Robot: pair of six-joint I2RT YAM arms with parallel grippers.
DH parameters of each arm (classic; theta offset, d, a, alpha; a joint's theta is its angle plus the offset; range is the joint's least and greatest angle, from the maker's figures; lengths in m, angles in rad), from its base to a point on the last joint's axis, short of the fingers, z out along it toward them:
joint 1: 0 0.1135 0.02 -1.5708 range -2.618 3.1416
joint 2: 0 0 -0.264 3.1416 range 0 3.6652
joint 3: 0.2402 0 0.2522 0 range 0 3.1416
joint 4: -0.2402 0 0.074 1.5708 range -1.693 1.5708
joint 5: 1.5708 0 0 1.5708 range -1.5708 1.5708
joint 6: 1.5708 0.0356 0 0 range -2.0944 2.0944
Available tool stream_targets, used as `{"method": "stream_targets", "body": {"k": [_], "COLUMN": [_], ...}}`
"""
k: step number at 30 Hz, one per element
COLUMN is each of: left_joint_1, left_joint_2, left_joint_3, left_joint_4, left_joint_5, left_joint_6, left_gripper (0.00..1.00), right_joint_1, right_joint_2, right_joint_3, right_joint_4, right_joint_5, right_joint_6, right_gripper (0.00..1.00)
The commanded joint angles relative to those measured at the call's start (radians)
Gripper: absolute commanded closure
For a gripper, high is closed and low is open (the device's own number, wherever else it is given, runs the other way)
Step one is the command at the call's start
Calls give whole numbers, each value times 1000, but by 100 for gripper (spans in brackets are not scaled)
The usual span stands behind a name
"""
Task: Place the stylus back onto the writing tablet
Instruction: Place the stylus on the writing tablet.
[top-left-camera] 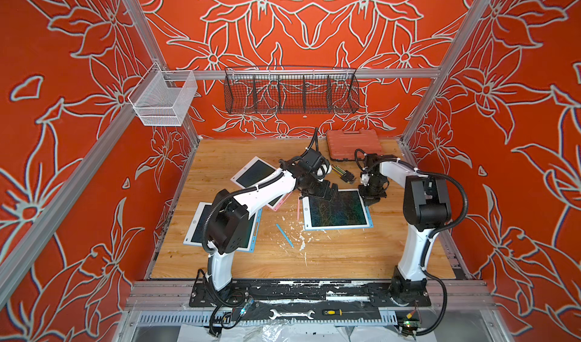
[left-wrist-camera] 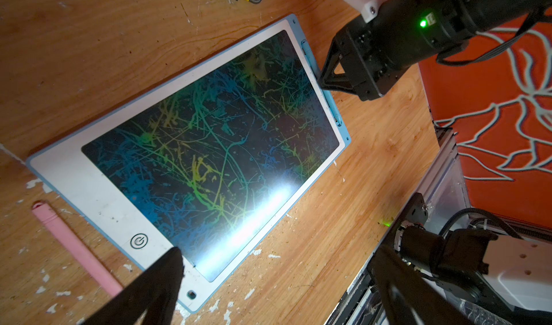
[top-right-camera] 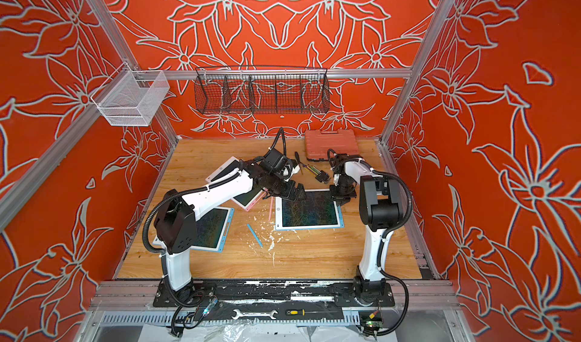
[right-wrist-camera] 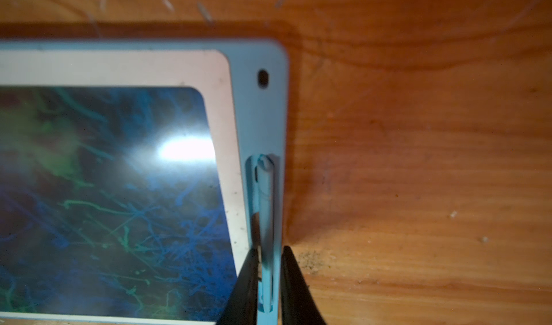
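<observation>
- Right arm reaches across the table (top-left-camera: 330, 262), wrist turned down, over the blue writing tablet's (top-left-camera: 338, 210) right edge.
- Right gripper (right-wrist-camera: 266, 275): jaws narrow, straddling the blue stylus (right-wrist-camera: 265, 207), which lies in the tablet's edge slot; contact cannot be told.
- Left gripper (left-wrist-camera: 277, 281): spread wide, empty, above the tablet's far-left corner.

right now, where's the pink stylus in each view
top view: pink stylus lies just left of the blue tablet
top view: same spot, left of the blue tablet
left wrist: beside the blue tablet's power-button end
right wrist: not in it
landmark: the blue tablet, seen in all four
</observation>
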Motion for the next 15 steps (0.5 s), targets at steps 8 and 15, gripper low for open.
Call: {"method": "stream_targets", "body": {"k": [8, 15], "left_joint_1": [4, 4], "left_joint_2": [-37, -43], "left_joint_3": [-5, -20], "left_joint_4": [-2, 7], "left_joint_5": [10, 11], "left_joint_6": [-5, -14], "left_gripper": [3, 3], "right_joint_1": [-1, -2], "right_joint_2": [-11, -22], "right_joint_3": [7, 0], "right_joint_4": [-3, 3], "right_joint_5": [-28, -53], "right_joint_6": [-8, -11], "right_gripper": [86, 87]}}
